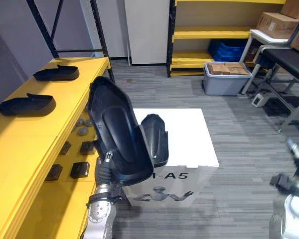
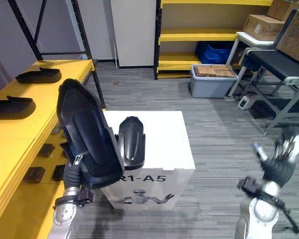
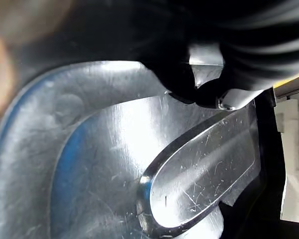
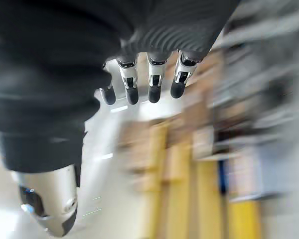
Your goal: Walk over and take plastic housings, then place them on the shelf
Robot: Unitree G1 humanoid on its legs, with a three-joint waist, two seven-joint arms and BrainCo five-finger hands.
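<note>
Out past the left fingers, on their left: long yellow shelf (image 1: 25,149); two black plastic housings lying flat on it, near shelf housing (image 1: 26,105) and far shelf housing (image 1: 56,73), well apart from each other and from the hand. Just right of those fingers and below them: white box (image 1: 189,139), standing on the grey floor. Up above the box's near left corner: large black housing (image 1: 117,134), held on end, tilted, its far end well above the fingers. Left hand (image 1: 103,172) clamped on that housing's lower end; silver fingers (image 3: 207,69) curled hard against its glossy inner face in the left wrist view, gripping it. Just beyond the fingers, to their right: small black housing (image 1: 156,137), lying on the box top, right beside the held one; touching or not, cannot tell. Far over to the right, low down: right hand (image 2: 278,167), well apart from the box; fingers (image 4: 153,84) straight and loose, holding nothing, only floor around them.
</note>
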